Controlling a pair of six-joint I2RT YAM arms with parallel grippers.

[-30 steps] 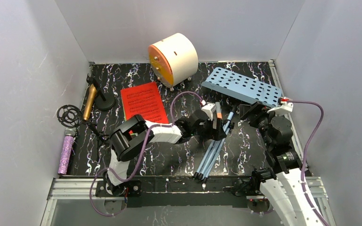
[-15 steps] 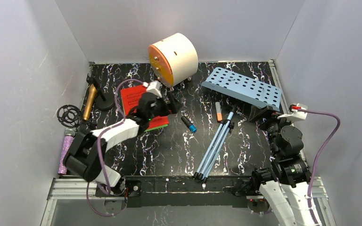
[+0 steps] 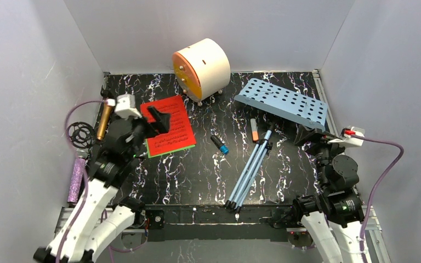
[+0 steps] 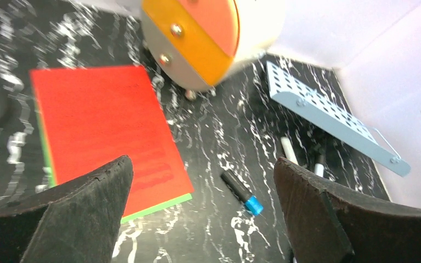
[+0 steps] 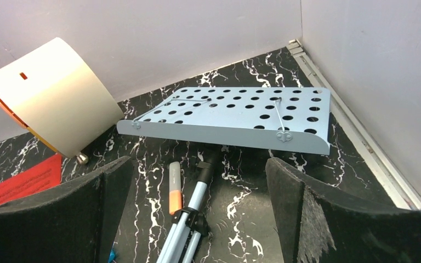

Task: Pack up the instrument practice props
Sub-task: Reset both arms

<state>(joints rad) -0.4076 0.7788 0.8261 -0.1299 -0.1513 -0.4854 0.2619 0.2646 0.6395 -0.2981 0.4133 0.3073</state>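
Two mics: a gold microphone point(image 3: 103, 123) and a purple microphone point(image 3: 77, 181). Two sheets, red sheet point(image 3: 167, 125) on green sheet point(image 4: 156, 206), plus two pens, a blue-capped marker point(image 3: 219, 145) and an orange marker point(image 3: 254, 130). One blue music stand point(image 3: 282, 102), one round cabinet point(image 3: 205, 66).

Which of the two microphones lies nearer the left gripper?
The gold microphone, just left of the left gripper; the purple microphone lies farther off, toward the near edge.

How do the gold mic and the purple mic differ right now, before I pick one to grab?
Colour: the gold microphone has a plain gold body; the purple microphone is glittery purple with a silver head.
Place: the gold microphone lies farther back; the purple microphone lies nearer the front, by the left wall.
Shared: both are on the left side, running roughly front to back, and neither is gripped.
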